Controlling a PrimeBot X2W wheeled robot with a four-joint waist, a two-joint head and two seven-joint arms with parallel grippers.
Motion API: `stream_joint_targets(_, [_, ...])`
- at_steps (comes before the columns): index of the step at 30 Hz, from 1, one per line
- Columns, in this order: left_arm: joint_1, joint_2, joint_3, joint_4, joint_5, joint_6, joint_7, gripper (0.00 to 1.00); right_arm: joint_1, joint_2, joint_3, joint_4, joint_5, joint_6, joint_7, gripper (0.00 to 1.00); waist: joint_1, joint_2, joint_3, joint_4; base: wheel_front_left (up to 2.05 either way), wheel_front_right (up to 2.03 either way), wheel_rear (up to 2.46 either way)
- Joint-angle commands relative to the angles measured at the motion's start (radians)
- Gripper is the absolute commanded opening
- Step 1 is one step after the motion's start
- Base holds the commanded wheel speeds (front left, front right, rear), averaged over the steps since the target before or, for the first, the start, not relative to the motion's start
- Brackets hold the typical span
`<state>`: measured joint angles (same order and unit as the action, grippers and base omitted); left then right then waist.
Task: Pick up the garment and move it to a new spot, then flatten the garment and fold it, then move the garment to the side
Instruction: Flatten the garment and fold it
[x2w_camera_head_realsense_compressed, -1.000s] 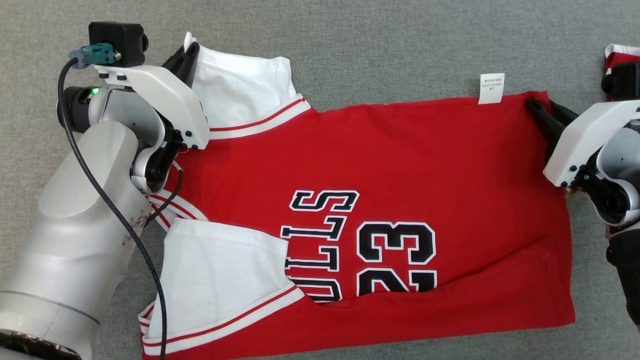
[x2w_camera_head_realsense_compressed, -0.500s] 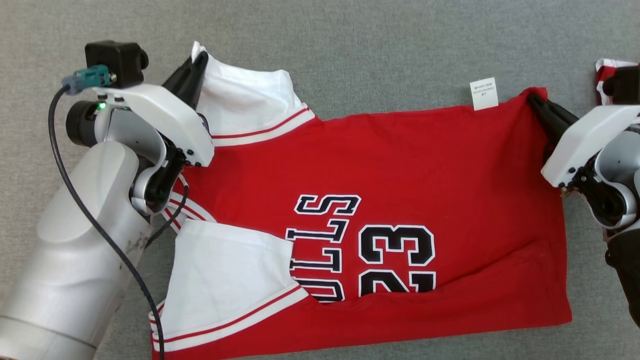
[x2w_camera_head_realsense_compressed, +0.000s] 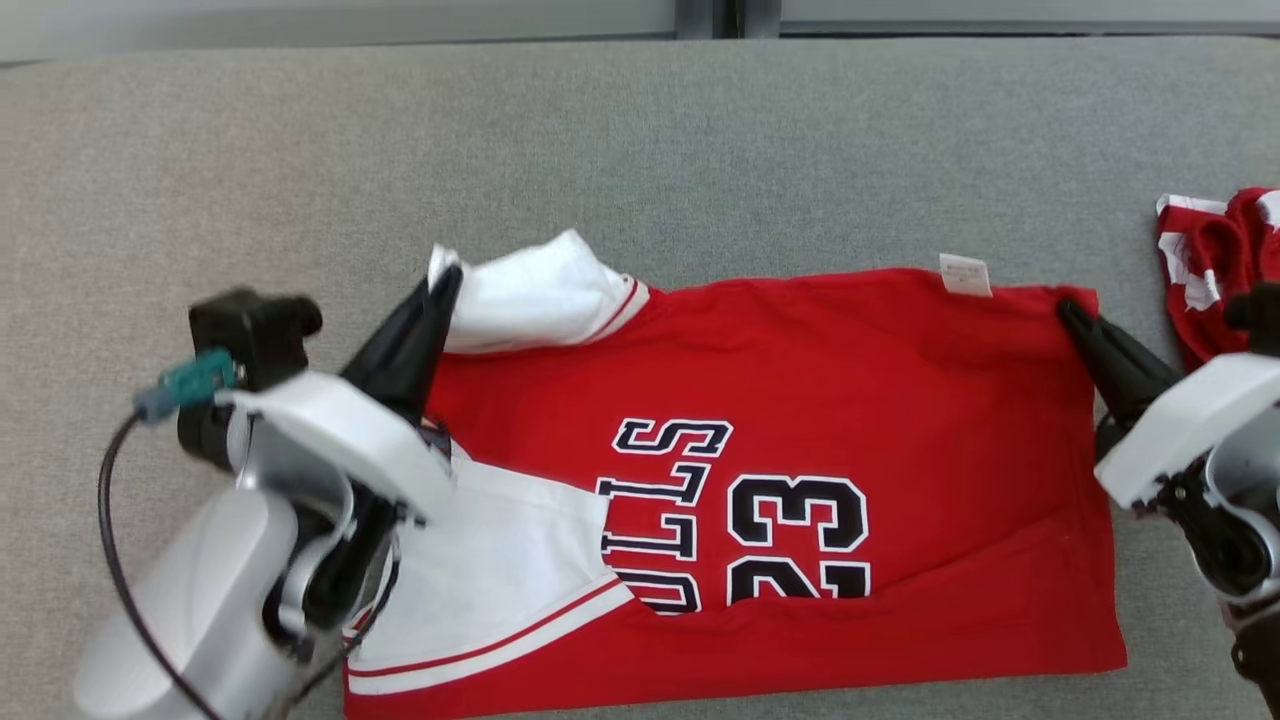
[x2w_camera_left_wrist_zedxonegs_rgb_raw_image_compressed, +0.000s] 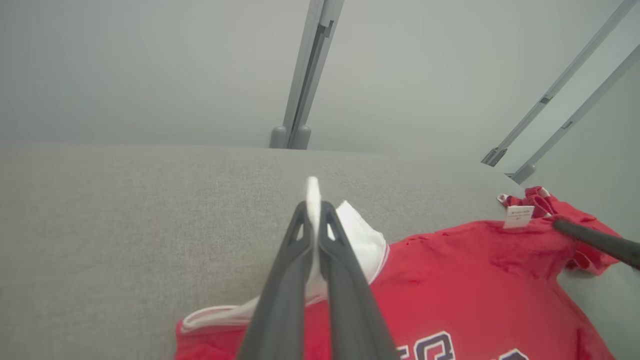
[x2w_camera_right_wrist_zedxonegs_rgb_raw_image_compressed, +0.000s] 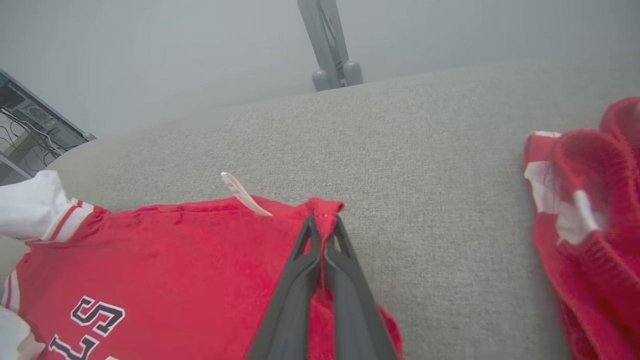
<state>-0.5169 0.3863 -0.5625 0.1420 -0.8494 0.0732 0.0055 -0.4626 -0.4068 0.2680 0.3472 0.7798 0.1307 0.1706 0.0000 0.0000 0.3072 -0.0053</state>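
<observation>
Fabric of the red jersey (x2w_camera_head_realsense_compressed: 800, 370) lay spread on the grey upholstered surface (x2w_camera_head_realsense_compressed: 300, 180), its near white sleeve (x2w_camera_head_realsense_compressed: 490, 570) folded in over the chest, partly covering the black lettering (x2w_camera_head_realsense_compressed: 660, 520) beside the number 23 (x2w_camera_head_realsense_compressed: 797, 535). At the jersey's far left corner the left gripper (x2w_camera_head_realsense_compressed: 443, 285) was pinched on the far white sleeve (x2w_camera_head_realsense_compressed: 545, 295), whose edge poked up between the fingers (x2w_camera_left_wrist_zedxonegs_rgb_raw_image_compressed: 285, 280). At the jersey's far right corner the right gripper (x2w_camera_head_realsense_compressed: 1068, 310) was clamped on the red hem (x2w_camera_right_wrist_zedxonegs_rgb_raw_image_compressed: 325, 207). On the jersey's far edge between them stood a white label (x2w_camera_head_realsense_compressed: 965, 275). Right of the jersey lay a crumpled red-and-white garment (x2w_camera_head_realsense_compressed: 1215, 255). Beyond the jersey a grey post (x2w_camera_head_realsense_compressed: 728, 15) rose behind the surface.
</observation>
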Motion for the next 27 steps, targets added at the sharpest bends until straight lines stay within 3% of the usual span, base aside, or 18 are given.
stream_joint_targets(1, [0.031,0.017,0.003,-0.029,0.000,0.014,-0.001,0.00,0.026,-0.010,-0.004,-0.017,0.009,0.000,-0.008,0.00,0.0000,0.0000,-0.016,-0.001,0.00,0.00,0.00])
stream_joint_targets(8, [0.258,0.084,0.013,-0.245,-0.018,0.104,-0.010,0.00,0.176,-0.029,-0.002,-0.135,0.039,0.000,-0.017,0.00,0.0000,0.0000,-0.058,-0.009,0.00,0.00,0.00])
stream_joint_targets(15, [0.439,0.096,0.000,-0.366,-0.051,0.168,-0.022,0.00,0.314,-0.068,0.008,-0.208,0.075,0.000,-0.020,0.00,0.0000,0.0000,-0.096,-0.006,0.00,0.00,0.00])
stream_joint_targets(21, [0.527,0.092,-0.004,-0.353,-0.072,0.190,-0.038,0.00,0.357,-0.084,0.008,-0.184,0.069,0.000,-0.029,0.00,0.0000,0.0000,-0.109,-0.009,0.00,0.00,0.00])
stream_joint_targets(27, [0.552,0.081,-0.003,-0.310,-0.091,0.183,-0.052,0.00,0.359,-0.094,0.022,-0.152,0.087,0.000,-0.044,0.00,0.0000,0.0000,-0.108,-0.008,0.00,0.00,0.00])
